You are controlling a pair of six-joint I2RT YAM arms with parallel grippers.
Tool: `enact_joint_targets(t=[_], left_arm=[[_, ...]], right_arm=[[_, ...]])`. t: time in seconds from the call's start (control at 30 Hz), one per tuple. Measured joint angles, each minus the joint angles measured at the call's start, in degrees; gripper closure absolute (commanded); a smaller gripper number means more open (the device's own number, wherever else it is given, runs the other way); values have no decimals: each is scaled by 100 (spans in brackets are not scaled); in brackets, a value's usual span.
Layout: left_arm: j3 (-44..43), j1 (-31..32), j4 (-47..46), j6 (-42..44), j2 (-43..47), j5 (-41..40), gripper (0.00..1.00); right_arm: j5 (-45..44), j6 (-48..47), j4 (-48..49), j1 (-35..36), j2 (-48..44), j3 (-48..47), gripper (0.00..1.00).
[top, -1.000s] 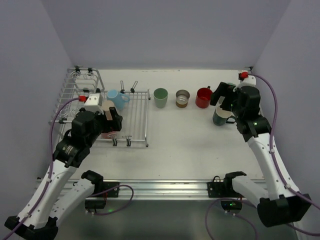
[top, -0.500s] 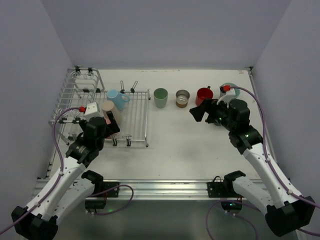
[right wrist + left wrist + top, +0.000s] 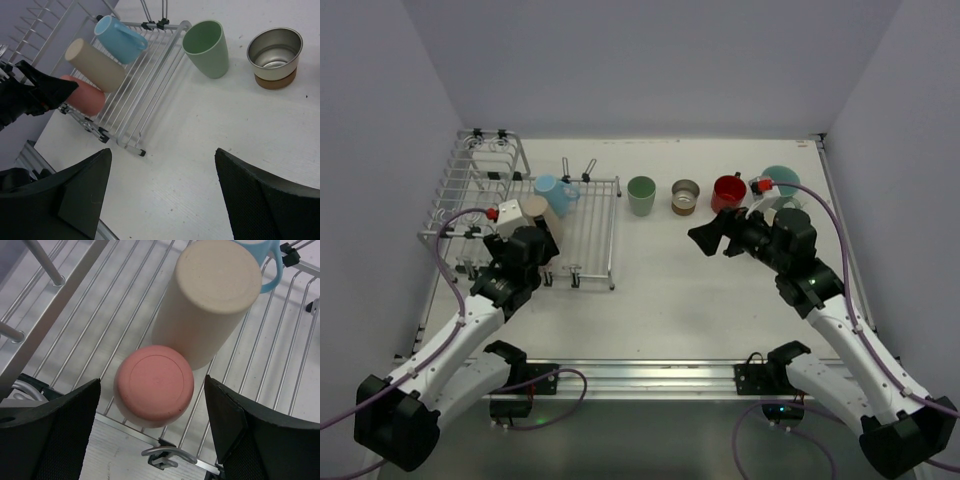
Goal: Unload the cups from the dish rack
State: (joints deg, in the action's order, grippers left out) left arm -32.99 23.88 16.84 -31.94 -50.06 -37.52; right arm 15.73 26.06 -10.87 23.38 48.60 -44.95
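The silver wire dish rack (image 3: pixel 594 226) stands at the left. On its flat tray lie a light blue mug (image 3: pixel 555 193), a beige tumbler (image 3: pixel 536 212) and, mostly hidden from above, a pink cup (image 3: pixel 154 385). My left gripper (image 3: pixel 152 382) is open, one finger on each side of the pink cup with a small gap either way. My right gripper (image 3: pixel 712 236) hangs open over bare table with nothing between its fingers. A pale green cup (image 3: pixel 641 195), a metallic cup (image 3: pixel 686 197), a red mug (image 3: pixel 727 194) and a teal cup (image 3: pixel 780 181) stand on the table.
The rack's taller slotted section (image 3: pixel 480 178) rises at the far left beside the wall. The rack's front edge carries clips and feet (image 3: pixel 162 458). The four table cups form a row along the back, the teal one partly behind my right arm.
My left gripper has settled lower at the rack's front over the pink cup, its jaws narrowing slightly. The right arm swung left, away from the teal cup, toward the table's middle.
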Motion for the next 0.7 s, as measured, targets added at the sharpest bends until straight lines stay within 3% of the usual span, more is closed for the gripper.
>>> enact_joint_targets(t=[0.43, 0.57, 0.7], left_arm=[[466, -4, -1156, 28, -269, 374, 41], [476, 74, -1202, 66, -269, 282, 61], [476, 260, -1187, 125, -109, 341, 71]], right_arm=[[31, 7, -7, 35, -219, 24, 15], [33, 7, -7, 55, -219, 24, 15], [37, 28, 0, 105, -216, 24, 15]])
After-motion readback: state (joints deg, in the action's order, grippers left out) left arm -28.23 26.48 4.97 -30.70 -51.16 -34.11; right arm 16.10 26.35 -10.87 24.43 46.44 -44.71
